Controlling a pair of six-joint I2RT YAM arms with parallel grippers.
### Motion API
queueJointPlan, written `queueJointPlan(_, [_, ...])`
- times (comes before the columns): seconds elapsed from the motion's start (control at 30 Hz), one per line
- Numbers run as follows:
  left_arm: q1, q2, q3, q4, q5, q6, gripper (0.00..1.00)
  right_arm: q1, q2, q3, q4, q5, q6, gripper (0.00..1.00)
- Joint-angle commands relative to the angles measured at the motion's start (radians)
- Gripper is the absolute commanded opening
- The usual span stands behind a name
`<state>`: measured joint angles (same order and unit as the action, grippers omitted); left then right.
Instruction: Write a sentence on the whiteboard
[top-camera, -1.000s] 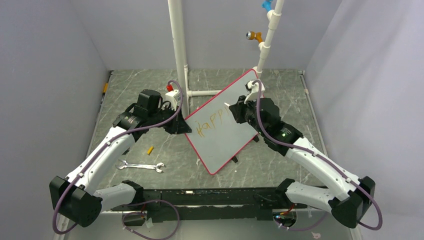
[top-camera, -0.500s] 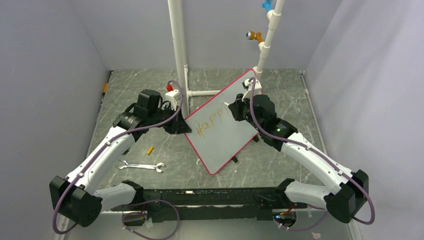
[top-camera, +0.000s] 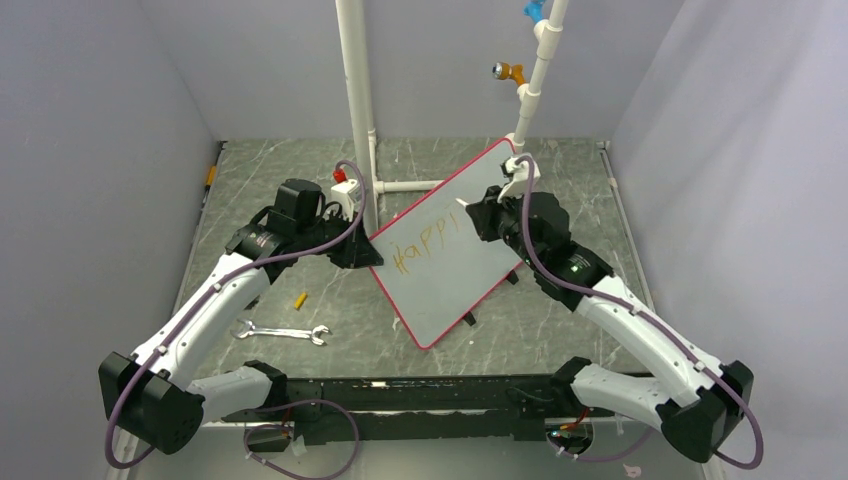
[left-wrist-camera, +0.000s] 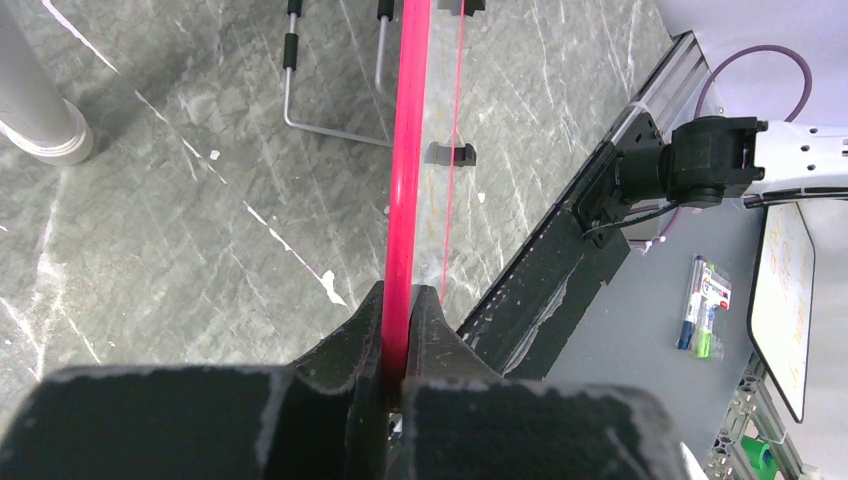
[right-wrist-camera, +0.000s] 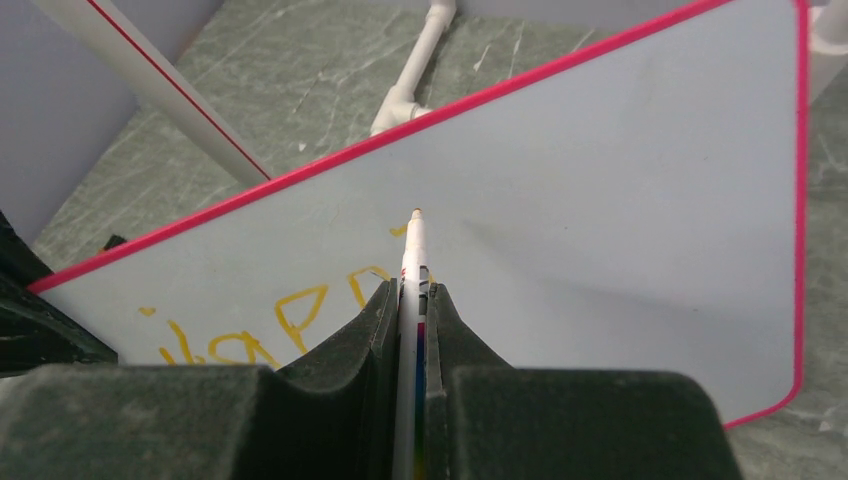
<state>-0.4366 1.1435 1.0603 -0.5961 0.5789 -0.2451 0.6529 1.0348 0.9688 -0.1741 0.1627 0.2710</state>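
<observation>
The whiteboard (top-camera: 450, 290) sits in the middle of the top view, turned diagonally on the desk (top-camera: 560, 320), with one corner toward the bottom of the frame and another toward the upper right by a white pipe (top-camera: 530, 95). The left gripper (left-wrist-camera: 400, 300) is closed on the board's red frame; its wrist view shows both fingers pinching that thin edge, which runs straight up the frame from between them. The right gripper (right-wrist-camera: 410, 300) is clamped on a marker (right-wrist-camera: 412, 250) that points up the centre of its wrist view, its tip over the white surface just above the last letter. Whether the tip touches the board cannot be told. The sentence (top-camera: 422, 248) so far is orange-yellow lettering, roughly "Happi", slanting across the board's left half. A wrench (top-camera: 282, 332) lies at lower left of the top view, well apart from the board, with a small yellow piece (top-camera: 299, 300) just above it.
</observation>
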Motion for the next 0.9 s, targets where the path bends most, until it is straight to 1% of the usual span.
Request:
queueJointPlan(0.0, [0.01,0.018,0.016,0.041,-0.246,0.204,0.0,-0.008,-0.049,0.0,0.012,0.044,-0.024,0.0])
queueJointPlan(0.1, [0.01,0.019,0.016,0.042,-0.245,0.203,0.0,-0.025,-0.039,-0.024,0.019,0.036,-0.027,0.0])
queueJointPlan(0.4, [0.011,0.026,0.019,0.038,-0.253,0.21,0.0,-0.082,-0.004,-0.049,0.056,-0.068,-0.014,0.0])
queueJointPlan(0.63, [0.01,0.031,0.021,0.035,-0.258,0.214,0.0,-0.104,0.025,-0.043,0.084,-0.125,-0.007,0.0])
queueJointPlan(0.87, [0.01,0.033,0.022,0.034,-0.26,0.216,0.0,-0.113,0.052,-0.045,0.096,-0.145,-0.007,0.0])
